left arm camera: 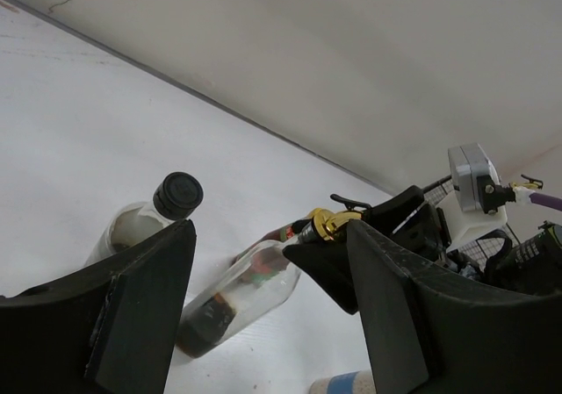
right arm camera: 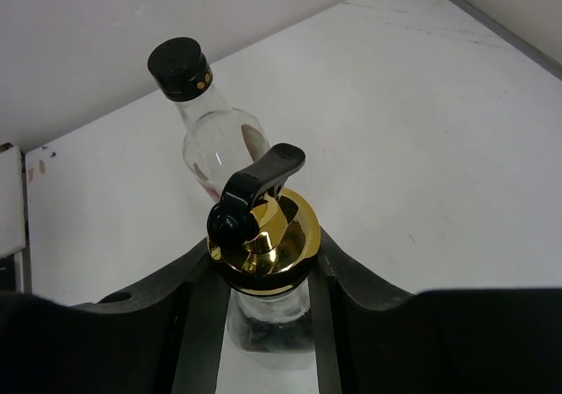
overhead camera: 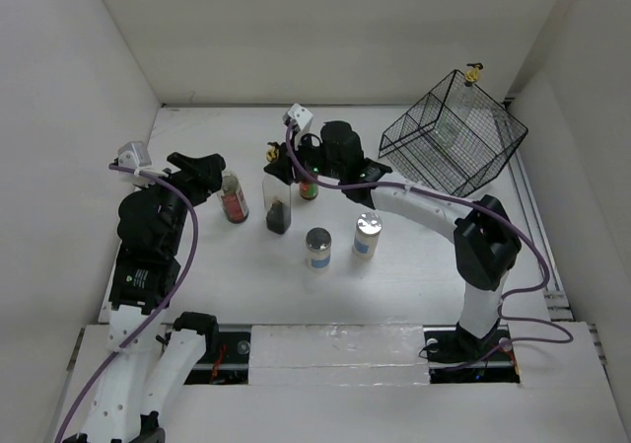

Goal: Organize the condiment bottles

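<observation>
SORTING BARELY BEGUN: The right fingers (right arm camera: 167, 324) pinch the neck of a gold-spouted cruet (right arm camera: 263, 236) of dark liquid at centre frame in the overhead view. The left fingers (left arm camera: 140, 306) hover spread and empty beside the black-capped clear bottle with a red label (overhead camera: 235, 198), left of centre. A second cruet (overhead camera: 472, 72) appears to sit in the black wire basket (overhead camera: 483, 162), upper right. The red-labelled sauce bottle (overhead camera: 309, 188), a silver-topped shaker (overhead camera: 317, 249) and its twin (overhead camera: 367, 236) stand loose on the worktop (overhead camera: 246, 285), apparently awaiting placement.
</observation>
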Robot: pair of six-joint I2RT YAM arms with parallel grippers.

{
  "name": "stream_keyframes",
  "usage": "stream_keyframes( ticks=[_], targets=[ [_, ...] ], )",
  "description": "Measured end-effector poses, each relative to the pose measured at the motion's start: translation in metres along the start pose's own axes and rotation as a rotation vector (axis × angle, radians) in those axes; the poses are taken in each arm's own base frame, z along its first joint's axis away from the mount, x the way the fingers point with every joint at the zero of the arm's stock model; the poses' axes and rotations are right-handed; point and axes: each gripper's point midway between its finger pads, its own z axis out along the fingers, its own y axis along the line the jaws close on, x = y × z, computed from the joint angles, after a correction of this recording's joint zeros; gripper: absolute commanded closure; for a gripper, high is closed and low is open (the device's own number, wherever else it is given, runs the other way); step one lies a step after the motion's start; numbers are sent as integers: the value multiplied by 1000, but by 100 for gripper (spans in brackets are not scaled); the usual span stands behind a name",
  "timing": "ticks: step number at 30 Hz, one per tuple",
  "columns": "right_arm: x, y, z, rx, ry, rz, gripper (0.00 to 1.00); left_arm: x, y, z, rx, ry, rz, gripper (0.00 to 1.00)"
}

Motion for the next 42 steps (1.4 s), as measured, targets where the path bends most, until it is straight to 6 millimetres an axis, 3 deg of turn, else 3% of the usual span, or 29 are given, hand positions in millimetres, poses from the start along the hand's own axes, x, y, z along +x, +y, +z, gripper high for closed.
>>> stream_keyframes(
  ticks=[4, 7, 9, 12, 16, 21, 24, 26, 29, 36, 42],
  targets=[
    [-3, 1, 0, 3, -10, 30, 79, 1, -1, 0, 6, 3, 1, 35],
    [-20, -4, -1, 26, -30, 53, 79, 1, -1, -1, 9, 3, 1, 35],
    [-46, -8, -4, 42, -69, 60, 79, 0, -3, -1, 15, 3, 1, 35],
    [-106, -24, -25, 81, -170, 55, 79, -1, -5, -3, 28, 0, 0, 35],
    [-206, -68, -97, 222, -363, 12, 79, 0, -6, -4, 37, 1, 2, 35],
    [-315, -126, -238, 530, -623, -99, 79, 3, -8, -4, 50, 10, 8, 35],
    [-355, -152, -318, 751, -730, -168, 80, 4, -10, -5, 60, 15, 9, 35],
    [-368, -163, -356, 857, -771, -194, 80, 5, -11, -4, 62, 18, 9, 35],
    [-371, -177, -392, 971, -783, -200, 80, 7, -11, -3, 65, 26, 14, 35],
    [-340, -215, -441, 1151, -690, -150, 80, 18, -12, 3, 64, 64, 22, 35],
    [-307, -231, -482, 1289, -640, -115, 80, 23, -12, 7, 63, 84, 25, 36]
  ],
)
